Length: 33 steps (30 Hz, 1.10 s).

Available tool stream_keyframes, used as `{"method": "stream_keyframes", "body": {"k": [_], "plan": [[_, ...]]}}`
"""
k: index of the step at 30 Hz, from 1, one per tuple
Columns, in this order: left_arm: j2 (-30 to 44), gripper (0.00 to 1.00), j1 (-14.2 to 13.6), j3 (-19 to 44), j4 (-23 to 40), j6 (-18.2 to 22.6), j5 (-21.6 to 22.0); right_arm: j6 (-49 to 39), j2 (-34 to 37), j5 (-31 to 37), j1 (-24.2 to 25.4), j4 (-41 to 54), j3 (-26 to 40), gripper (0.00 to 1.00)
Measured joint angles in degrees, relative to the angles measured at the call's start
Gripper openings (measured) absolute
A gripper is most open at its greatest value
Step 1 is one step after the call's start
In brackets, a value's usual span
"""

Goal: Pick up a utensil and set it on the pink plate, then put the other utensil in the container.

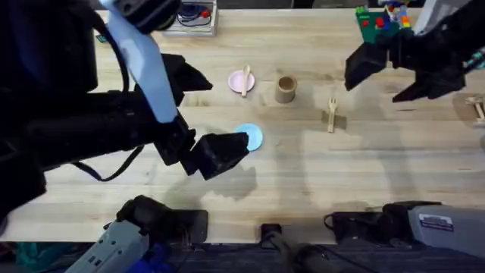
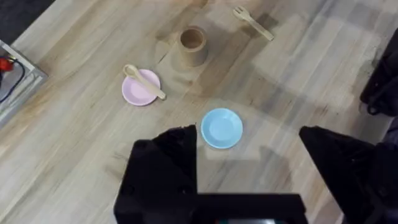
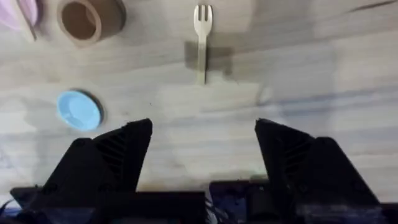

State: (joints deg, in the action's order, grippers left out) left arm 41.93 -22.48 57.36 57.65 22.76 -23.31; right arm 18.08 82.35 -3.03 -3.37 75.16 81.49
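Above the table (image 1: 303,182), my left end effector (image 2: 249,168) and right end effector (image 3: 202,155) both hang wide open, holding nothing. The spoon (image 1: 245,79) already lies on the pink plate (image 1: 236,80); the cup (image 1: 285,89) stands at its 3 o'clock, the fork (image 1: 331,114) beyond, lying flat. I judge the thin fork may slip from my grip, or a careless lowering may tip the cup.

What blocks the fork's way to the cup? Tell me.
Nothing visible does. The fork lies flat on bare table to one side of the cup, apart from it. The right gripper hovers above, jaws open.
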Motion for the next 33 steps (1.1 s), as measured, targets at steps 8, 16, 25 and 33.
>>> {"method": "stream_keyframes", "body": {"k": [8,16,25,33], "plan": [[0.00,0.993,0.00,0.00,-0.03,0.00,-0.05,3.30,0.66,0.01,-0.11,-5.41,-6.19,0.996],[0.00,0.993,0.00,0.00,-0.04,0.00,-0.05,6.65,0.65,0.02,-0.11,-8.17,-11.14,0.996],[0.00,0.993,0.00,0.00,-0.03,0.02,-0.05,9.07,0.67,0.02,-0.11,-16.04,-15.01,0.996],[0.00,0.993,0.00,0.00,-0.03,0.02,-0.07,9.82,3.01,0.02,-0.11,-19.24,-15.85,0.996]]}}
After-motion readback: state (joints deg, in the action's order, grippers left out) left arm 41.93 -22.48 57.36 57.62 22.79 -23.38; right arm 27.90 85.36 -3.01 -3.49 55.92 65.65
